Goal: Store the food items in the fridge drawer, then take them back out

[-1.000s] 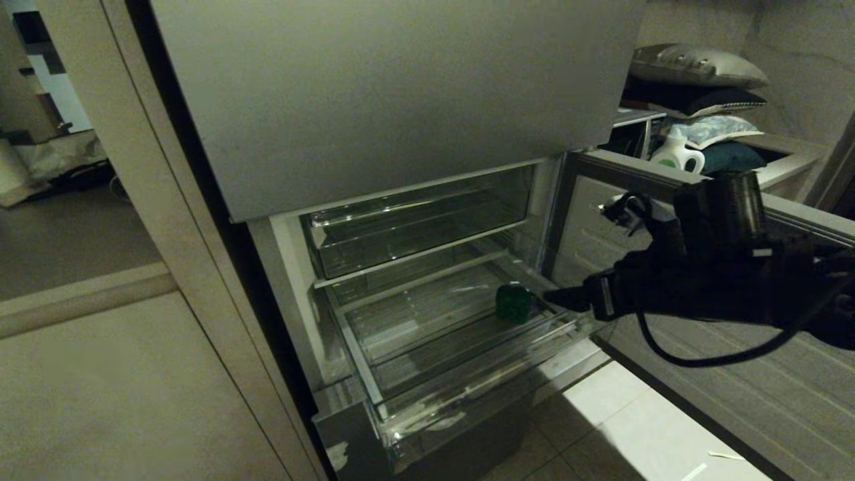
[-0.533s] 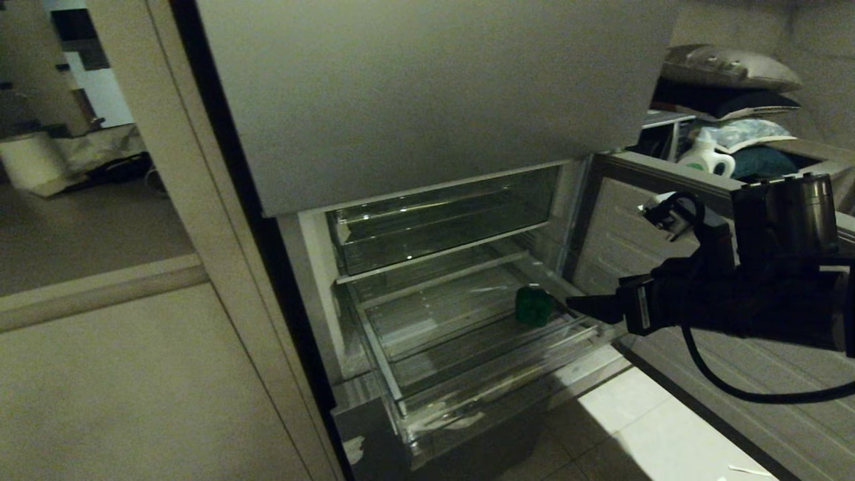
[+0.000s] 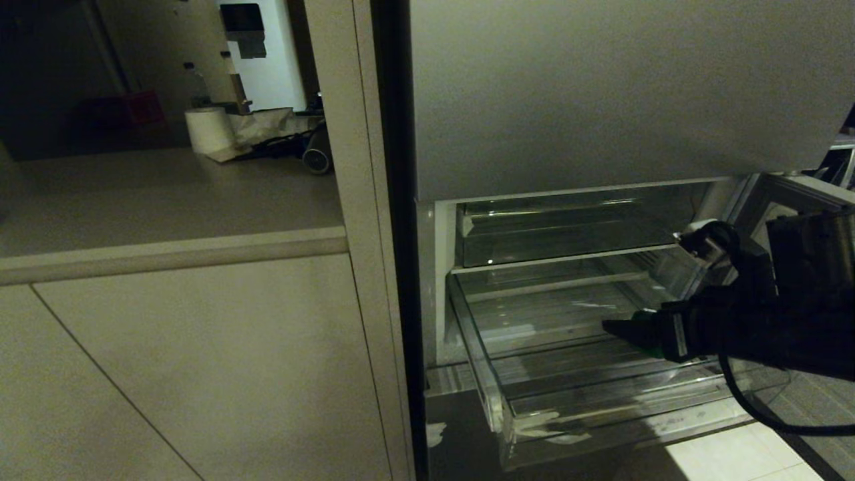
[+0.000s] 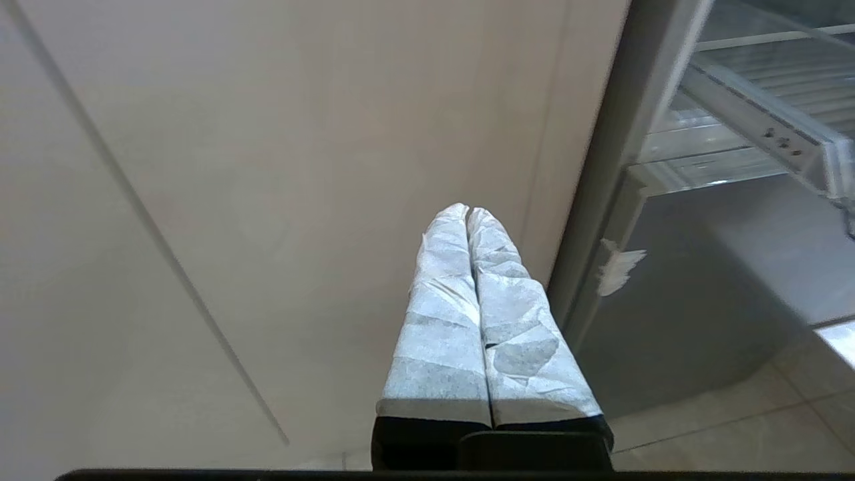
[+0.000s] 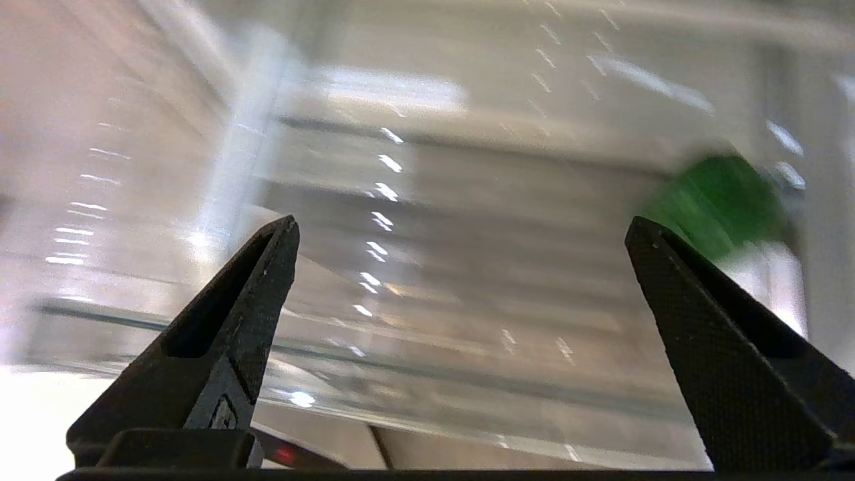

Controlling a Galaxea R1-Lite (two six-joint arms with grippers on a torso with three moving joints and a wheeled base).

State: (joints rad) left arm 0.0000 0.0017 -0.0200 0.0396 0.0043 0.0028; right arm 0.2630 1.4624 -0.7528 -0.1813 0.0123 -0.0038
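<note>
The fridge drawer (image 3: 534,407) stands pulled out at the foot of the open fridge, at about four o'clock in my head view, so that its inside can be reached from above. It is a wide bin of clear, glossy plastic with a ribbed floor, a stepped front lip and scraps of white tape along the front. At its three-o'clock end sits a small green food item (image 5: 718,204), blocky and bright; most of it is hidden behind my arm in the head view and it is too blurred to name more closely. My right tool (image 3: 618,327) reaches in from three o'clock, low over the drawer and just beside the green thing, its two black, textured, wedge-shaped fingers (image 5: 247,294) spread wide and empty; I judge the item is stored and not yet picked back up. My left tool (image 4: 467,217) hangs parked by the beige cabinet front (image 4: 267,167), its white-wrapped fingers pressed together. Above the drawer sits a second clear bin (image 3: 568,230), under the flat grey matte upper door (image 3: 601,87).
</note>
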